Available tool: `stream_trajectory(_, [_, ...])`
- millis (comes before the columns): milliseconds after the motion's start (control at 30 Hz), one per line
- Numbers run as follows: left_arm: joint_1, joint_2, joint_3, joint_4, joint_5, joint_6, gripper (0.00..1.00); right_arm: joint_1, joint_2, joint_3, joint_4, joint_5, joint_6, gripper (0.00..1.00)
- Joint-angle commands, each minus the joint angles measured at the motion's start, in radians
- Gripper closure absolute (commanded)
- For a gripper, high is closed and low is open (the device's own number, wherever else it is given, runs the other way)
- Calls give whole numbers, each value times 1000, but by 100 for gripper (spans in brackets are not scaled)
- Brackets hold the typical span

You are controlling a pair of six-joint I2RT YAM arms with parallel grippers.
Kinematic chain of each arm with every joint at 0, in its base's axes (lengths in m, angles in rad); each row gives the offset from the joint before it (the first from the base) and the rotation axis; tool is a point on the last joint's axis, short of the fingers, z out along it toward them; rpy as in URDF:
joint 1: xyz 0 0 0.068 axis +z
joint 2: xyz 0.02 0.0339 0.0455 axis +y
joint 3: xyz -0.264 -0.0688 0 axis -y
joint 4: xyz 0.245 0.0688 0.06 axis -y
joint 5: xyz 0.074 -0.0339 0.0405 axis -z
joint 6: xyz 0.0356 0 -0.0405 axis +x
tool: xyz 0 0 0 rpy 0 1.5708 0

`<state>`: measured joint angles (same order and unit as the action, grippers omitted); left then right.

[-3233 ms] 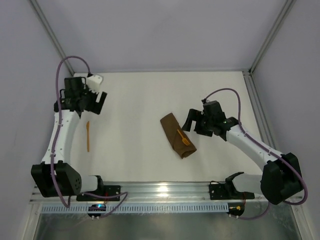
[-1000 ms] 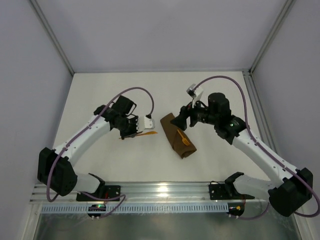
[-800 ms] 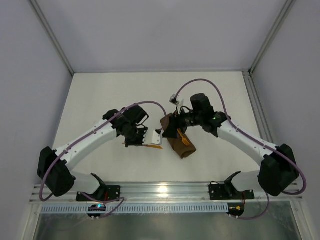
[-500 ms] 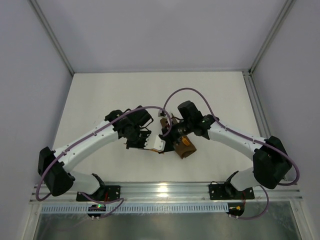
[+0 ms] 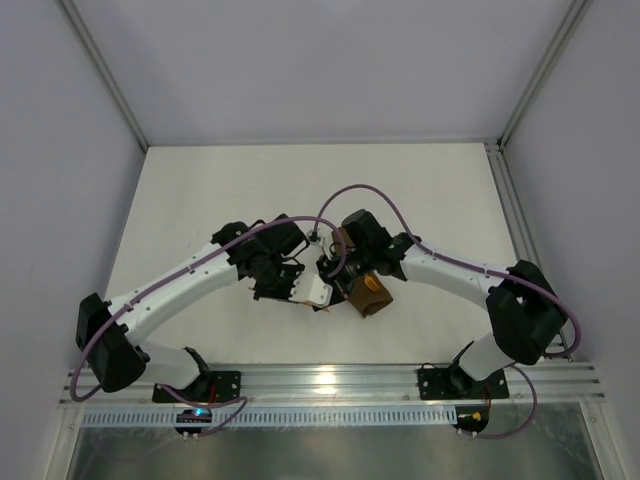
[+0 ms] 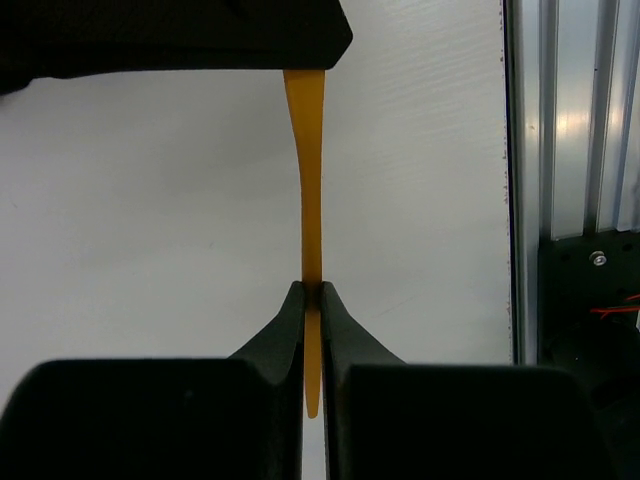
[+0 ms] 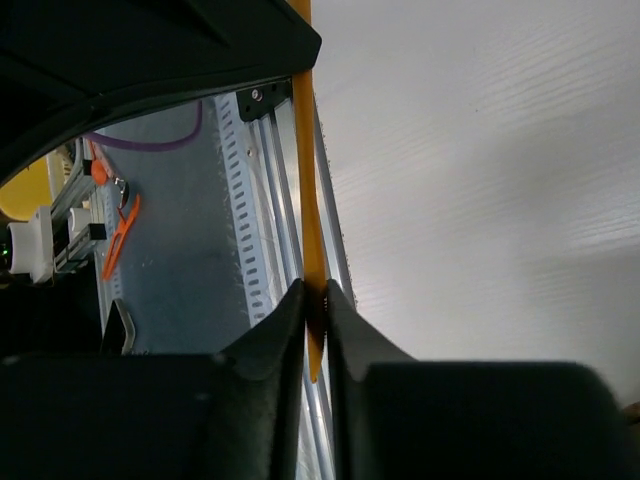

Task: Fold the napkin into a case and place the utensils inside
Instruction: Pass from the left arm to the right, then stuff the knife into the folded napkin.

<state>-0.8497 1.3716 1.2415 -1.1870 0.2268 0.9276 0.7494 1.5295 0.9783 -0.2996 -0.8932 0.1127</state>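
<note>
A thin orange utensil (image 6: pixel 305 180) is pinched from both ends. My left gripper (image 6: pixel 311 290) is shut on one end and my right gripper (image 7: pixel 315 290) is shut on the other end of the utensil (image 7: pixel 311 200). In the top view the two grippers, left (image 5: pixel 312 286) and right (image 5: pixel 331 271), meet tip to tip just left of the case (image 5: pixel 372 304). The case is the dark brown napkin folded into a narrow pouch, partly hidden under the right arm. A second orange utensil (image 5: pixel 374 286) lies on the case.
The aluminium rail (image 5: pixel 330 380) runs along the table's near edge and also shows in the wrist views as the rail (image 6: pixel 570 150) and the rail (image 7: pixel 270 200). Grey walls and frame posts (image 5: pixel 100 70) close in the white table (image 5: pixel 250 190).
The left arm carried the utensil rightwards toward the case. The right arm swung left over the case, and its jaws closed on the utensil's free end.
</note>
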Motion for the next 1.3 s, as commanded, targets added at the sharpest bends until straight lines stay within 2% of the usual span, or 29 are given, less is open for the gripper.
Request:
stream_trajectory(0, [-5,-19,26,-8,8,16,100,7,-12,28,30,7,13,92])
stream_trajectory(67, [-5,-16,26,18,-7,-12,99,7,-22,22,34,13,31,97])
stream_trajectory(100, [-5,-16,26,44,-14,-22,91,7,-35,19,42,14,38,97])
stream_trajectory(267, [-5,-16,35,115,-38,-88,80,7,-97,-30,53,59,103,97])
stream_trajectory(300, [-5,-17,36,130,-49,-104,67,5,-123,-39,48,82,113,97])
stream_trajectory(367, [-3,-17,42,168,-43,-125,57,-1,-150,-78,47,112,157,97])
stream_trajectory(567, [8,-3,121,227,19,-228,45,-102,-284,-228,86,157,301,97])
stream_trajectory(600, [14,1,146,236,44,-245,34,-123,-310,-248,105,163,326,97])
stream_trajectory(633, [27,6,157,248,61,-283,32,-175,-336,-269,105,174,365,97])
stream_trajectory(700, [43,20,180,273,92,-306,31,-221,-419,-308,62,218,377,97])
stream_trajectory(833, [69,61,191,378,56,-392,33,-300,-525,-354,-62,325,380,97])
stream_trajectory(1000, [170,234,248,498,2,-568,54,-378,-664,-431,-183,416,421,97])
stream_trajectory(1067, [182,299,277,532,-6,-585,58,-378,-710,-455,-203,416,447,97])
stream_trajectory(1267, [193,504,311,635,39,-636,58,-378,-730,-552,-152,378,492,97])
